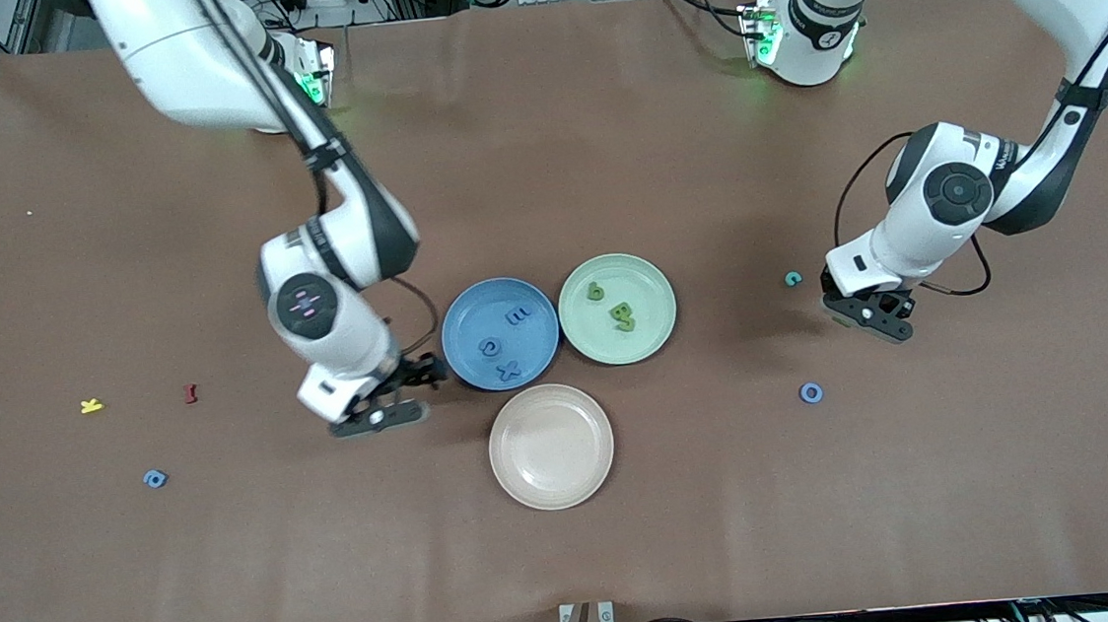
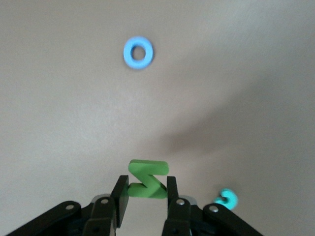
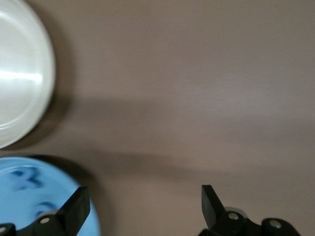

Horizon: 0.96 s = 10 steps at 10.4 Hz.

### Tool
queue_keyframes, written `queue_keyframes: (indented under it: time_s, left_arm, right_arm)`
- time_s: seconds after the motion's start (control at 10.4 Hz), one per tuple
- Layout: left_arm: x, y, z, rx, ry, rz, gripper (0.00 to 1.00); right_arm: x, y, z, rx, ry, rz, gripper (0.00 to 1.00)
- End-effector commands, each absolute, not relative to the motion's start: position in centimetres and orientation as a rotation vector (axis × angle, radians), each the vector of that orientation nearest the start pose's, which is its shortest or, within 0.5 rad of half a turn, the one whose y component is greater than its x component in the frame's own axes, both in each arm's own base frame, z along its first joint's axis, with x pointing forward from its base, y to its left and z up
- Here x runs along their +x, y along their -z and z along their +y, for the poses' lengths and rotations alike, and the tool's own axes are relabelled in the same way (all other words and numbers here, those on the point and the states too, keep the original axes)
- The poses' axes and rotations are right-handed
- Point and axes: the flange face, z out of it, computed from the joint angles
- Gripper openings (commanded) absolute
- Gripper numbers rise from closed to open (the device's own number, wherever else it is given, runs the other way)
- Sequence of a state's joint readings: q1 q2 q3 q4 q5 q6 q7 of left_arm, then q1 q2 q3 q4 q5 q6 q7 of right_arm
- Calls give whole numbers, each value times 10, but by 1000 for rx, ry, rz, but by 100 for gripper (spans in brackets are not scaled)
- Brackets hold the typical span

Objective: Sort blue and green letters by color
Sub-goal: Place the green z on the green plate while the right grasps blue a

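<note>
A stray blue letter (image 1: 155, 478) lies toward the right arm's end of the surface (image 1: 238, 573). The right tool (image 1: 402, 387) hangs spread beside the blue plate (image 1: 469, 323) holding three blue letters (image 1: 509, 372). The green plate (image 1: 656, 288) holds green letters (image 1: 622, 316). The left tool (image 2: 146, 199) pinches a green letter (image 2: 146, 179).

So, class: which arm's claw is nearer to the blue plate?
Right. The right claw is just beside the blue plate; the left claw is well off toward the left arm's end.
</note>
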<state>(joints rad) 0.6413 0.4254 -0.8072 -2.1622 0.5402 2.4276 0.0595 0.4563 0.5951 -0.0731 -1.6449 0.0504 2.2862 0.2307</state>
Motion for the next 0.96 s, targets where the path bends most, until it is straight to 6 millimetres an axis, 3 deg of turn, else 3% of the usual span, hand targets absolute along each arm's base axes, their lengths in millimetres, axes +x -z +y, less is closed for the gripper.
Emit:
queue_keyframes:
  time_s: [0.0,0.1,0.29,0.48,0.67,0.86]
  left_arm:
    - [572,-320,-161,-3064,-51,706,0]
    - [568,-328,-192,-3084,-52,637,0]
    - [547,-330,-266,-3142,-61,472,0]
    - [515,-319,-340,-3177,-105,327,0]
    - [501,-300,-376,-3165,-132,280,0]
    - [487,-272,-414,-3120,-129,254,0]
  right_arm:
    - [678,-306,156,-3132,-29,-162,100]
    - [691,-311,116,-3134,-26,-73,100]
    - [706,-297,45,-3139,-25,4,100]
    - [720,-286,-16,-3139,-6,70,100]
    - [723,-271,-74,-3136,38,194,100]
    - [729,-263,-104,-3135,54,260,100]
